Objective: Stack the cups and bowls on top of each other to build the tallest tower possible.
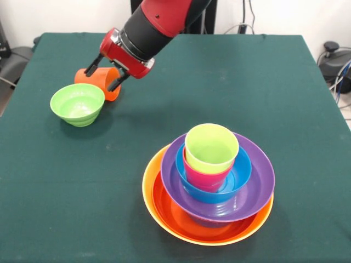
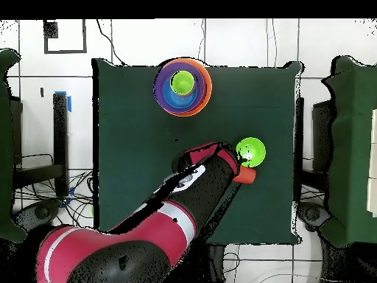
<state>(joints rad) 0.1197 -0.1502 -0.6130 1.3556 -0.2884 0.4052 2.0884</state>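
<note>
upper left of the front view: the orange cup (image 1: 100,82) lies on its side just behind the green bowl (image 1: 77,103). the gripper (image 1: 104,73) straddles it, jaws open either side, not yet closed. tower (image 1: 211,183) sits lower right.

The tower (image 1: 211,186) stands on the green cloth: a yellow-orange bowl (image 1: 149,189) at the bottom, a red-orange bowl (image 1: 181,216) nested in it, then a purple bowl (image 1: 258,183), a blue bowl (image 1: 241,171), a pinkish-red cup (image 1: 205,178) and a lime green cup (image 1: 211,147) on top — mouth up. Well apart, a small green bowl (image 1: 77,104) sits upright; just beside it an orange cup (image 1: 104,81) lies on its side — black fingers either side of it.
</note>
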